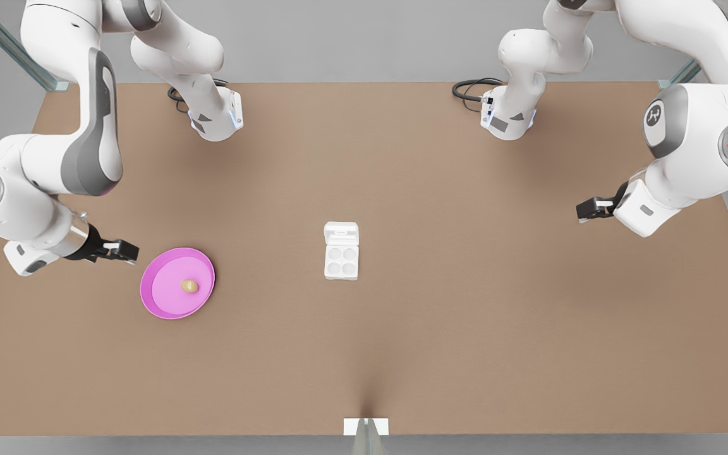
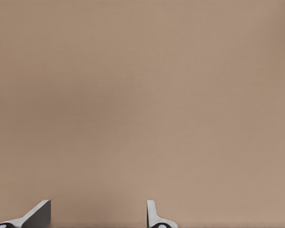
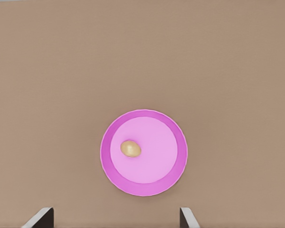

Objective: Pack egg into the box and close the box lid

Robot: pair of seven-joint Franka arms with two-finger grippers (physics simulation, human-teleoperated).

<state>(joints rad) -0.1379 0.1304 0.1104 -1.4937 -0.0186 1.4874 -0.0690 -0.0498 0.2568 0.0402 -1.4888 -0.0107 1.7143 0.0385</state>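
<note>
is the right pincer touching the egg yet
Apart. The right wrist view shows the open right pincer well clear of the egg, which lies on the pink plate. The left pincer waits open over bare table.

brown table (image 1: 465, 316), grey floor (image 1: 351, 38)

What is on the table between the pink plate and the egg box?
Nothing: in the front view only bare brown table lies between the pink plate and the box.
</note>
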